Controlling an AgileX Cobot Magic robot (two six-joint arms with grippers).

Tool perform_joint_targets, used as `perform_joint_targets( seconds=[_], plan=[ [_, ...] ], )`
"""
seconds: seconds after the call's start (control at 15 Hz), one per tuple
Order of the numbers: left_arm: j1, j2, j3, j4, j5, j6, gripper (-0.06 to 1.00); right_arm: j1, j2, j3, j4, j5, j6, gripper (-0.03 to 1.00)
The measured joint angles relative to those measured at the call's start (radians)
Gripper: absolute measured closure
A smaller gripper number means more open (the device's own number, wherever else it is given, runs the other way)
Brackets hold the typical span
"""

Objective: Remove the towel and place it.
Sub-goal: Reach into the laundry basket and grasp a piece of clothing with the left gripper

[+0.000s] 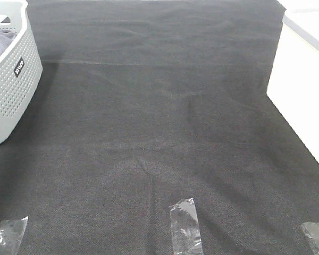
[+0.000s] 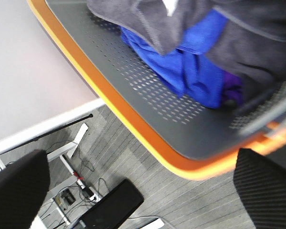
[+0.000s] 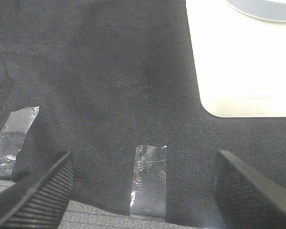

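The greyish-lavender towel (image 2: 257, 43) lies bunched in a dark perforated basket with an orange rim (image 2: 133, 129), over a blue cloth (image 2: 190, 67). My left gripper (image 2: 140, 195) is open and empty, off to the side of that basket and above the floor, not touching the towel. In the exterior high view a fold of lavender cloth (image 1: 1, 40) shows inside a light grey perforated basket (image 1: 10, 90) at the far left. My right gripper (image 3: 143, 195) is open and empty, well above the black table covering (image 3: 109, 86) near its front edge. Neither gripper shows in the exterior high view.
A white block (image 1: 303, 79) stands along the table's right side and also shows in the right wrist view (image 3: 243, 62). Clear tape strips (image 1: 185, 223) hold the black covering at the front edge. A power strip and cables (image 2: 78, 183) lie on the floor.
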Motion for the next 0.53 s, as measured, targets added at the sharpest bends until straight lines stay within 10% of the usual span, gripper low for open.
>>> perform_joint_targets(
  seconds=[0.53],
  plan=[
    [0.035, 0.576, -0.436, -0.111, -0.045, 0.173, -0.05, 0.0, 0.0, 0.0, 0.0, 0.0, 0.0, 0.19]
  ],
)
